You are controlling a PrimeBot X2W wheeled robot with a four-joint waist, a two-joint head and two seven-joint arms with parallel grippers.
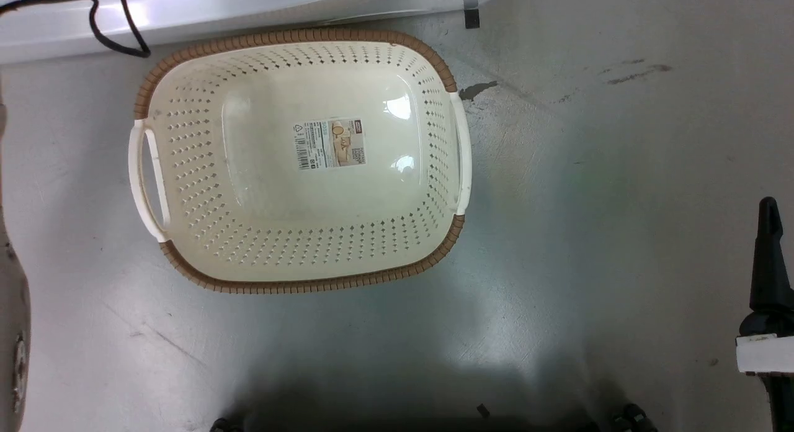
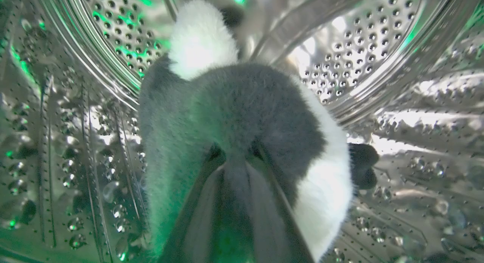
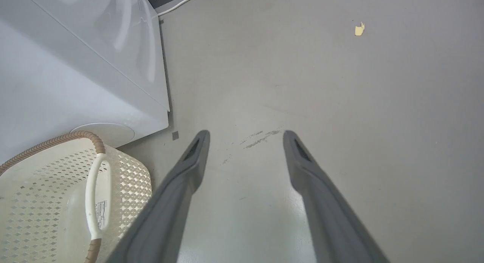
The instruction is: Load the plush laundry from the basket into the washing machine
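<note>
Right wrist view: right gripper point(image 3: 244, 136) is hanging over bare grey floor point(image 3: 340, 104). Its jaws are standing wide apart, holding nothing and touching nothing. Open floor is running ahead and to that view's right; a small yellow scrap point(image 3: 359, 28) is lying far off.

At that view's lower left, the basket point(image 3: 124, 180) is sitting on the floor, with its near white handle point(image 3: 90, 195) just beside the gripper's finger and apart from it. Past the basket, the white washing machine point(image 3: 75, 85) is closing off that side, its corner edge ending near the basket's rim.

Head view: the basket is lying empty, its label sticker point(image 1: 329, 143) showing on the bottom. Its far rim is nearly meeting the machine's front, where a black cable point(image 1: 99, 28) is looping.

Left wrist view: left gripper point(image 2: 236, 153) is reaching inside the steel drum point(image 2: 378, 47), with perforated walls curving close on all sides. Its jaws are pinching the plush laundry point(image 2: 242, 104), fingertips buried in the black fur. The plush is hanging inside the drum, white patches at top and right.
</note>
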